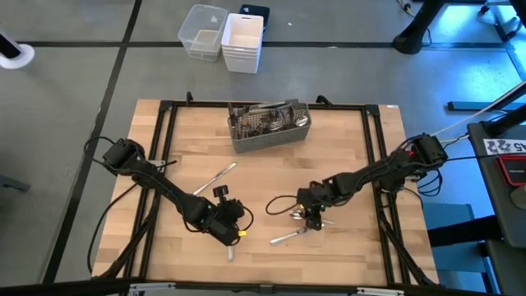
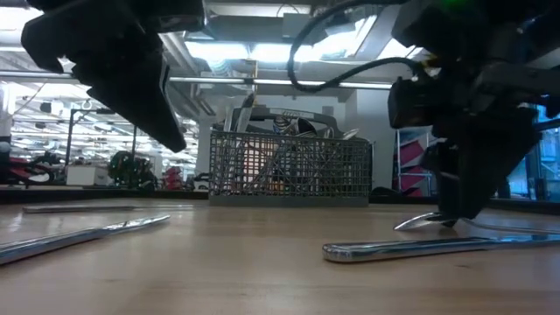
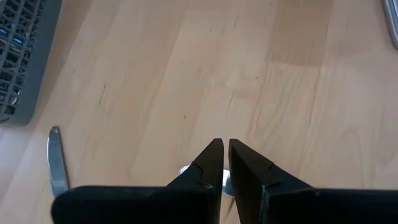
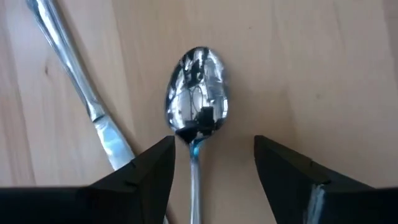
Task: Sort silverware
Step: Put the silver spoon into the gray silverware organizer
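Note:
A shiny spoon (image 4: 198, 84) lies on the wooden table, bowl down, beside a table knife (image 4: 81, 93). My right gripper (image 4: 214, 146) is low over the table, open, with one finger on each side of the spoon's neck. In the high view it stands right of centre (image 1: 311, 220). My left gripper (image 3: 225, 144) is shut and hangs above the table's near left part (image 1: 233, 238). A bit of shiny metal (image 3: 224, 182) shows under its fingers, and a short piece of silverware (image 1: 230, 253) pokes out below it. Another knife (image 1: 215, 179) lies farther back.
The grey mesh caddy (image 1: 269, 136) with several pieces in it stands at the table's far middle. Two white plastic bins (image 1: 203, 31) sit on the floor beyond the table. A long piece of silverware (image 2: 87, 234) lies at the near left, and the knife's handle (image 2: 420, 249) lies in front of my right gripper.

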`<action>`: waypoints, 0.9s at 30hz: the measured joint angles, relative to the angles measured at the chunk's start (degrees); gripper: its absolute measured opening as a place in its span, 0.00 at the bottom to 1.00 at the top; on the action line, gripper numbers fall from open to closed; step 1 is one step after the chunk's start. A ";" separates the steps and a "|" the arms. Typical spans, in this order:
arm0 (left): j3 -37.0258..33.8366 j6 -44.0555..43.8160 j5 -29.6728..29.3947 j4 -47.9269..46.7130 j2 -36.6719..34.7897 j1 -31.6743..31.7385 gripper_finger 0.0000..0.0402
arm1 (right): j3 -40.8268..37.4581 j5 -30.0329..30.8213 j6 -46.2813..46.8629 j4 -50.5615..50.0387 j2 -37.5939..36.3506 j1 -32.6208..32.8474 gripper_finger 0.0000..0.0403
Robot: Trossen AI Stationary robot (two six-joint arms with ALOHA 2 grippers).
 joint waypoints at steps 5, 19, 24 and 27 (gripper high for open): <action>0.02 1.27 -0.33 0.90 -0.01 0.00 0.05 | 0.01 7.92 -0.14 -0.22 0.00 4.03 0.55; 0.02 1.44 -1.90 1.00 0.00 0.04 0.05 | 0.28 19.15 -0.23 -0.13 4.63 6.67 0.55; 0.02 1.44 -2.31 1.00 0.00 0.04 0.05 | 0.31 19.80 -0.13 -0.27 5.65 6.70 0.50; 0.02 1.43 -2.32 1.00 0.00 0.04 0.05 | 0.88 20.10 -0.10 -0.12 5.68 6.70 0.41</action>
